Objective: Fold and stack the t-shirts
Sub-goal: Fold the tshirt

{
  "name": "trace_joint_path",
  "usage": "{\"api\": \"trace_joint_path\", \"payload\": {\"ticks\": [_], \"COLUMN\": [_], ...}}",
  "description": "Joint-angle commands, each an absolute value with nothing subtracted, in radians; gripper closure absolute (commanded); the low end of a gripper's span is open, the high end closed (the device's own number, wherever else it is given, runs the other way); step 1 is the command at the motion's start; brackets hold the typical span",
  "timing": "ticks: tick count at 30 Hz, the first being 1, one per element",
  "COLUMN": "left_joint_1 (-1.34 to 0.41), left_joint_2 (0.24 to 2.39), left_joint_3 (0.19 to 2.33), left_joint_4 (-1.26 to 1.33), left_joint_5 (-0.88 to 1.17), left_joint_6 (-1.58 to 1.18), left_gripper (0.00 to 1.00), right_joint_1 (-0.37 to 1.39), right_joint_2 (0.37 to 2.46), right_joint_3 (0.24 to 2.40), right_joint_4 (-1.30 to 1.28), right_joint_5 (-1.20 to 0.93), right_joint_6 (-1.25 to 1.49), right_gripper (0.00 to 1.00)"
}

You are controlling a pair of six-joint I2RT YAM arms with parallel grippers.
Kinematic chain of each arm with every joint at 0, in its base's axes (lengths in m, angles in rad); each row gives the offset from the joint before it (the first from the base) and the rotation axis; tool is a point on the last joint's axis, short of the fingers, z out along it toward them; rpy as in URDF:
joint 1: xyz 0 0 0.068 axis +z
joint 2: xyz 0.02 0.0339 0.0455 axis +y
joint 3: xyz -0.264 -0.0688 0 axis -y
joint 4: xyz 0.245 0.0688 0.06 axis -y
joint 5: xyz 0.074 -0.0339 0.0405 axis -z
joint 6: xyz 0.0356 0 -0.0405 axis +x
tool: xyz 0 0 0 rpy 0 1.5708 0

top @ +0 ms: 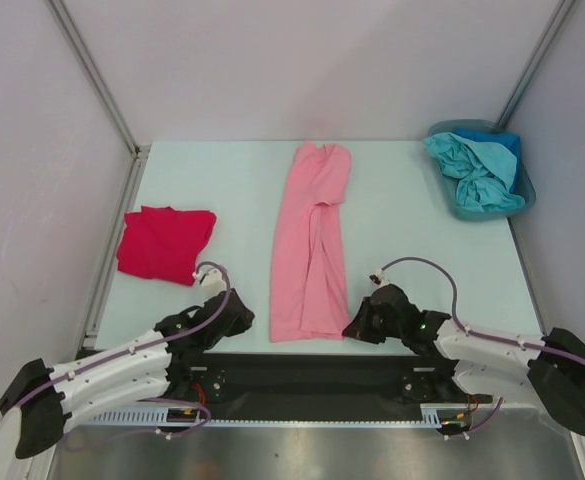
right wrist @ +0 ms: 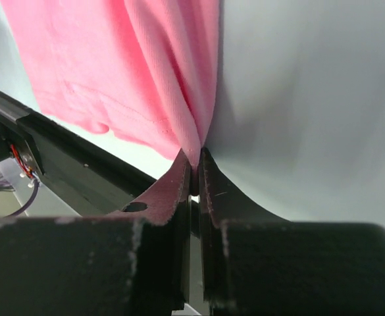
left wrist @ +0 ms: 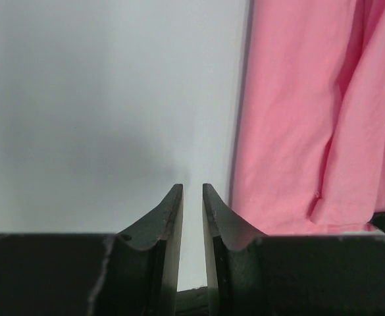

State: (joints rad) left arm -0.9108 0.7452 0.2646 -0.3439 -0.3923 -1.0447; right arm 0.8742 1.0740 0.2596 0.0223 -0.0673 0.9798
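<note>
A light pink t-shirt (top: 310, 240) lies folded into a long strip down the middle of the table. My right gripper (top: 351, 327) is at its near right corner, shut on the hem; the pink cloth (right wrist: 133, 72) runs into the pinched jaws (right wrist: 195, 153). My left gripper (top: 242, 312) sits low just left of the strip's near left corner. Its jaws (left wrist: 192, 187) stand slightly apart with only bare table between them, and the pink t-shirt (left wrist: 297, 118) lies to their right, untouched. A folded bright red t-shirt (top: 164, 242) rests at the left.
A teal bin (top: 520, 195) at the back right corner holds crumpled teal and blue t-shirts (top: 477, 170). Grey walls close in the table on three sides. A black rail (top: 302, 370) runs along the near edge between the arm bases.
</note>
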Motion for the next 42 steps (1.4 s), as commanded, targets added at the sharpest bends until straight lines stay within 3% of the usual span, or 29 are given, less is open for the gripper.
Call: {"api": "trace_joint_path", "payload": {"ticks": [1,11,18,24,29,42], "left_joint_1": [-0.917,-0.917,-0.917,-0.917,-0.917,-0.917], "left_joint_2": [0.765,0.776,0.762,0.765,0.778,0.899], "left_joint_3": [0.308,0.311,0.301,0.288,0.191,0.106], "left_joint_4": [-0.298,-0.284,-0.295,-0.27,-0.065,0.152], "left_joint_5": [-0.399,-0.396,-0.397,-0.382,-0.292,-0.169], "left_joint_6": [-1.016,-1.012,-1.022,-1.019,-1.023,-1.094], "left_gripper": [0.77,0.77,0.77,0.77,0.74,0.68], "right_joint_1": [0.87,0.882,0.897,0.9,0.9,0.897], "right_joint_2": [0.999,1.035,1.029,1.0,0.98,0.994], "right_joint_3": [0.222,0.221,0.224,0.235,0.253,0.264], "right_joint_4": [-0.221,-0.166,-0.141,-0.163,-0.173,-0.16], "right_joint_5": [-0.005,-0.023,-0.02,-0.014,-0.011,-0.015], "right_joint_6": [0.985,0.986,0.993,0.996,0.991,0.98], "right_gripper": [1.0,1.0,0.67,0.58,0.55,0.56]}}
